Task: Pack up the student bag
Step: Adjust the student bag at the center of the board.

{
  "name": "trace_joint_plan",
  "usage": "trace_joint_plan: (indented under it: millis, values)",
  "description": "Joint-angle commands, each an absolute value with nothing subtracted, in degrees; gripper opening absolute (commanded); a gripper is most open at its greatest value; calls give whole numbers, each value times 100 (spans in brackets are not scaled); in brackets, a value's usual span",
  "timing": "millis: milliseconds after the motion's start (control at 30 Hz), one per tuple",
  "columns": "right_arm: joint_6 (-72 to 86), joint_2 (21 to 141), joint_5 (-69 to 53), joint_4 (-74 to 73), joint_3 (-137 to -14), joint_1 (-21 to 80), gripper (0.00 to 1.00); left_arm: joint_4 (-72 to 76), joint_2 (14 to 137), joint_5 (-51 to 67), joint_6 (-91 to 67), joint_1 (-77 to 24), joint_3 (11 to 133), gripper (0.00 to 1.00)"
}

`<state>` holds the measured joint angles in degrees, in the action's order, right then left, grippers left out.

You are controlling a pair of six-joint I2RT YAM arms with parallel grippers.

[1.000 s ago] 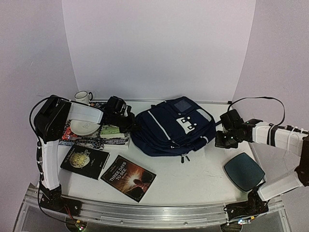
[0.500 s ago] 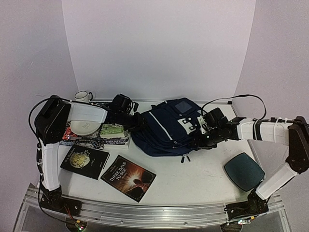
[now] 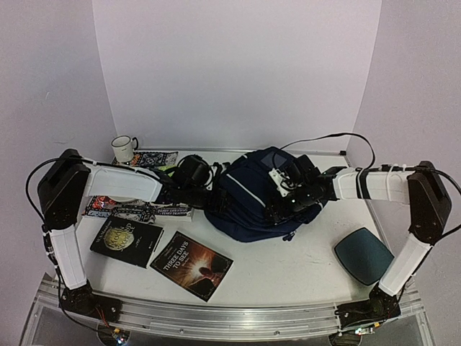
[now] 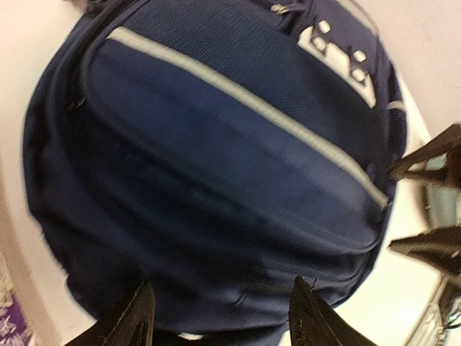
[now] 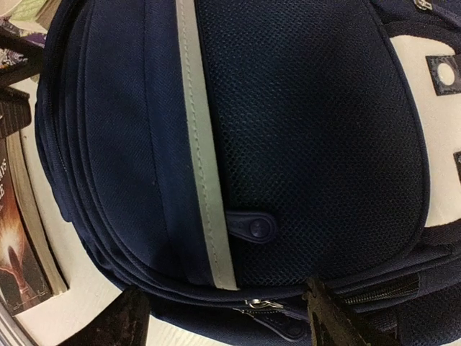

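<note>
The student bag (image 3: pixel 248 203), navy with white piping and a white front patch, lies in the middle of the table and fills both wrist views (image 4: pixel 216 144) (image 5: pixel 288 144). My left gripper (image 3: pixel 210 194) is at its left side, jaws wide open, with the fabric just beyond the fingertips (image 4: pixel 220 317). My right gripper (image 3: pixel 279 209) is over the bag's front right, also open (image 5: pixel 227 317). A metal zip pull (image 5: pixel 259 305) sits between its fingertips. The right fingers (image 4: pixel 432 155) show past the bag in the left wrist view.
Two books lie at the front left: "Three Days to See" (image 3: pixel 191 265) and a dark one (image 3: pixel 126 241). A stack of books (image 3: pixel 137 210) sits under my left arm. A white mug (image 3: pixel 123 148) stands at the back left, a teal square pad (image 3: pixel 364 255) at the front right.
Both arms have swung inward onto the bag from either side. Both grippers are still open. The bag now looks bunched up between them.
</note>
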<state>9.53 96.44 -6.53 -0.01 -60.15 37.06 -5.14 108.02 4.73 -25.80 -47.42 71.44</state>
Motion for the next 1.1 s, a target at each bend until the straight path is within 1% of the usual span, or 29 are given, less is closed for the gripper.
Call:
trace_joint_plan:
  millis: [0,100,167,267,400,567,767,1000,1067]
  values:
    - [749,9338,-145,-207,-6058,3701,82,-552,10131,-719,-1954,-4940,6889,67]
    - [976,8843,472,-251,-5800,3700,94,-623,9908,-1219,-1377,-5238,6950,73]
    - [1162,8582,1034,-310,-5663,3694,98,-624,9947,-1310,-965,-5451,7124,76]
    - [1614,8256,1947,-345,-5386,3681,98,-627,10286,-1365,-398,-5781,7510,78]
    - [2141,8066,2502,-451,-5151,3650,98,-633,10865,-1378,432,-6093,8116,80]
    - [2518,7950,2484,-475,-4933,3651,98,-649,11470,-1155,1008,-6194,8751,81]
    - [2663,7867,2360,-472,-4807,3648,98,-677,12082,-886,1432,-6268,9202,81]
    - [2677,7841,2187,-404,-4692,3648,98,-684,12694,-1287,1725,-6312,9602,79]
    - [2684,7833,2082,-369,-4656,3647,98,-674,12786,-1448,1808,-6342,9678,77]
